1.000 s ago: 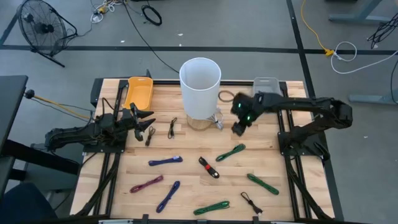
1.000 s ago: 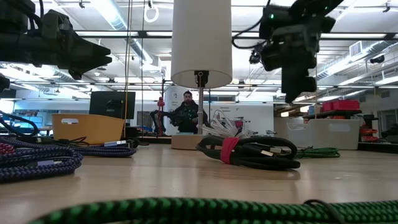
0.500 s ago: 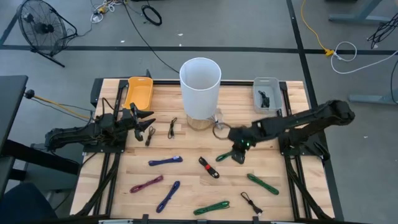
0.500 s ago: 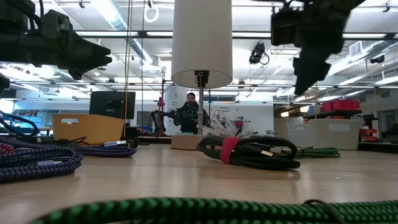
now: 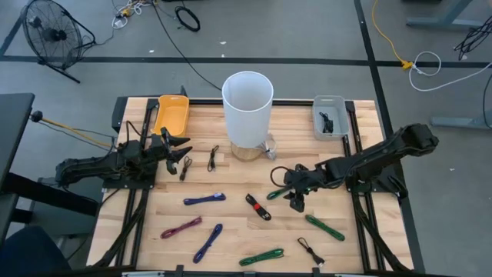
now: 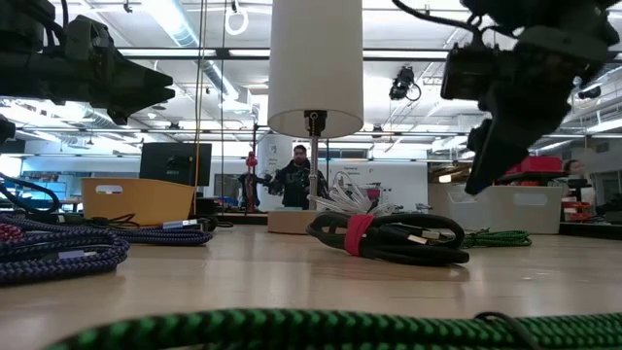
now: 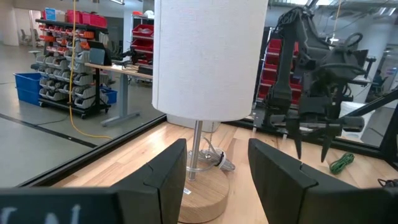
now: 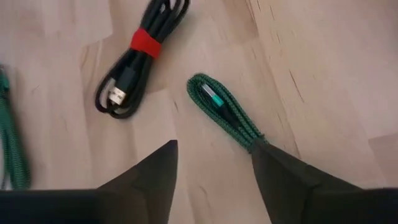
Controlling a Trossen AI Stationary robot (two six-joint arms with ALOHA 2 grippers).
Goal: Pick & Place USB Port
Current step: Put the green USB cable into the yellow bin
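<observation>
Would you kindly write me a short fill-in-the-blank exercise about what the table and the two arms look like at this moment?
1. The right gripper hangs with open fingers over a coiled cable coloured ____.
2. The black cable is bound by a ____ strap.
3. The lamp has a ____ shade.
4. The left gripper waits, open, near the ____ bin.

Missing words: green; red; white; yellow

Right arm stretched low toward table centre, right gripper (image 5: 296, 201) pointing down, fingers spread apart, nothing between them. Left arm parked at left edge, left gripper (image 5: 184, 156) fingers apart, empty.
</observation>
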